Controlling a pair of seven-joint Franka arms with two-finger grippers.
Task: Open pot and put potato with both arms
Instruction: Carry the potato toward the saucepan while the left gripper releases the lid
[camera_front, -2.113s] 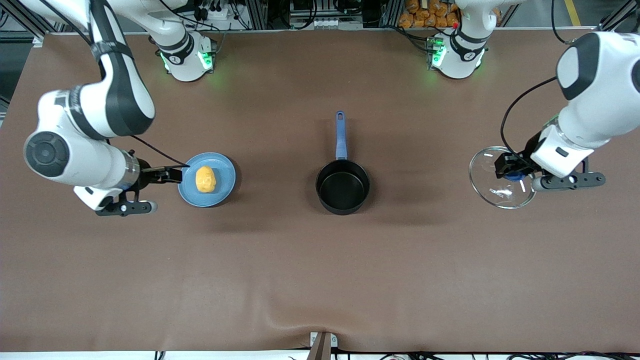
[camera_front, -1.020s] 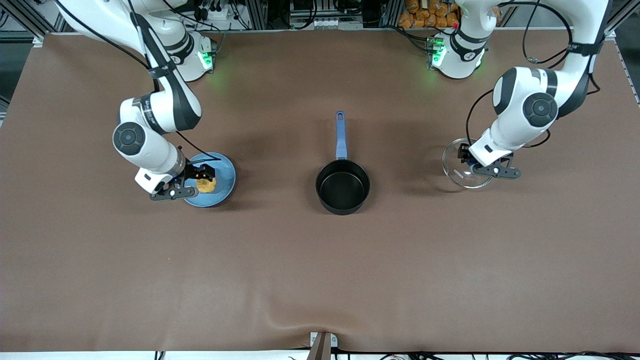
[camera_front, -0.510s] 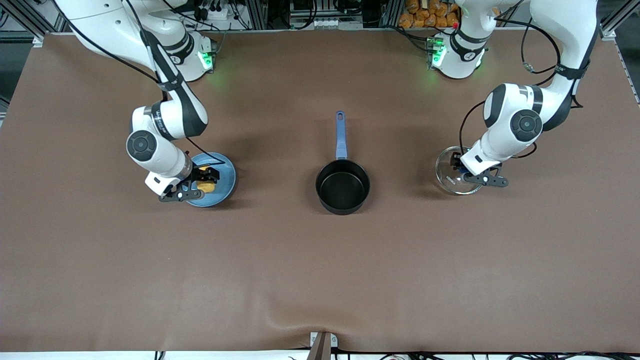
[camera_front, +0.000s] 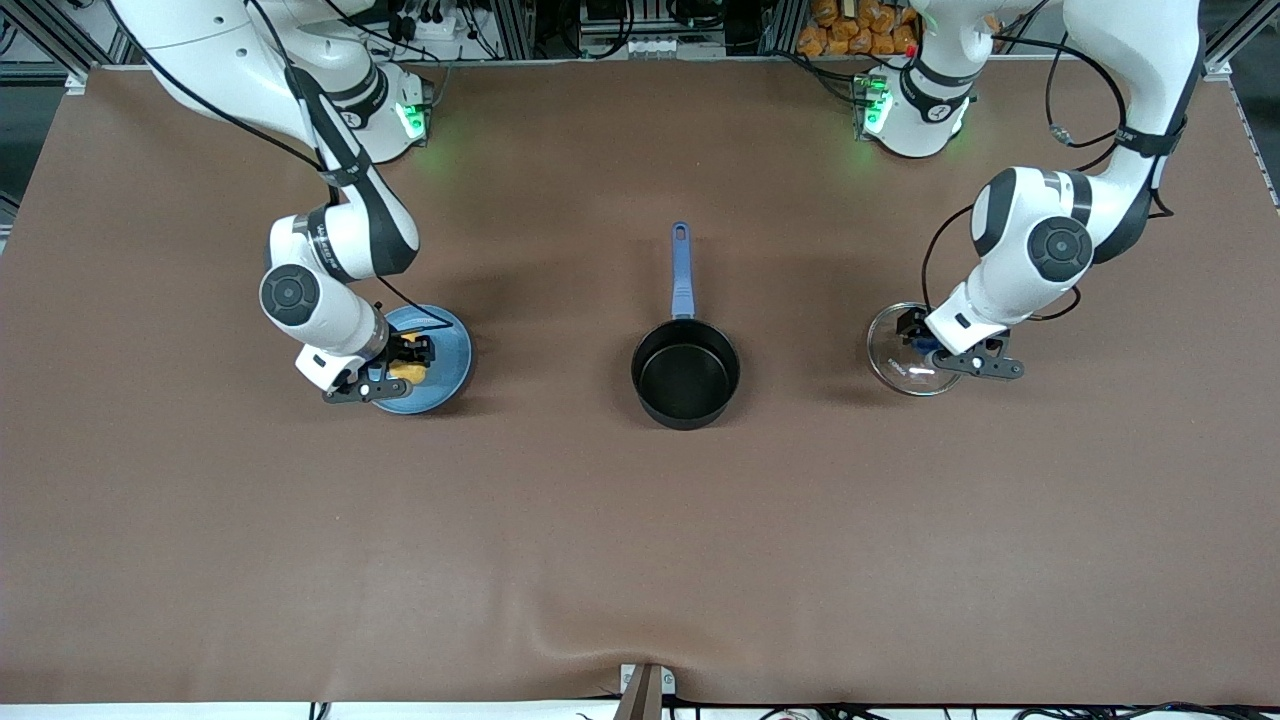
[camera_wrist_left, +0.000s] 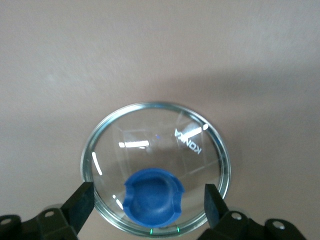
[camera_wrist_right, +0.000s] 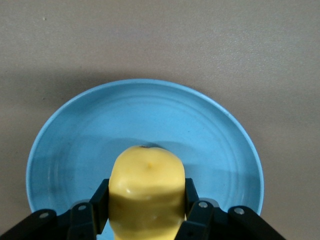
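The black pot (camera_front: 686, 375) stands open and empty mid-table, its blue handle (camera_front: 681, 270) pointing toward the robots' bases. The yellow potato (camera_front: 410, 372) lies on the light-blue plate (camera_front: 452, 348) toward the right arm's end. My right gripper (camera_front: 405, 360) is down on the plate, and in the right wrist view (camera_wrist_right: 146, 200) its fingers press both sides of the potato (camera_wrist_right: 146, 187). My left gripper (camera_front: 915, 345) is low over the glass lid (camera_front: 893, 358), which rests on the table toward the left arm's end. In the left wrist view (camera_wrist_left: 149, 197) its fingers stand wide apart, clear of the blue knob (camera_wrist_left: 152, 195).
The plate (camera_wrist_right: 150, 120) and the lid (camera_wrist_left: 155, 145) lie about level with the pot, one on each side of it. A brown mat (camera_front: 640, 540) covers the table. The arm bases (camera_front: 375, 110) stand along the table's top edge.
Both arms came down. The right gripper dropped onto the plate and closed on the potato. The left gripper lowered the lid to the table and now stands open around its knob.
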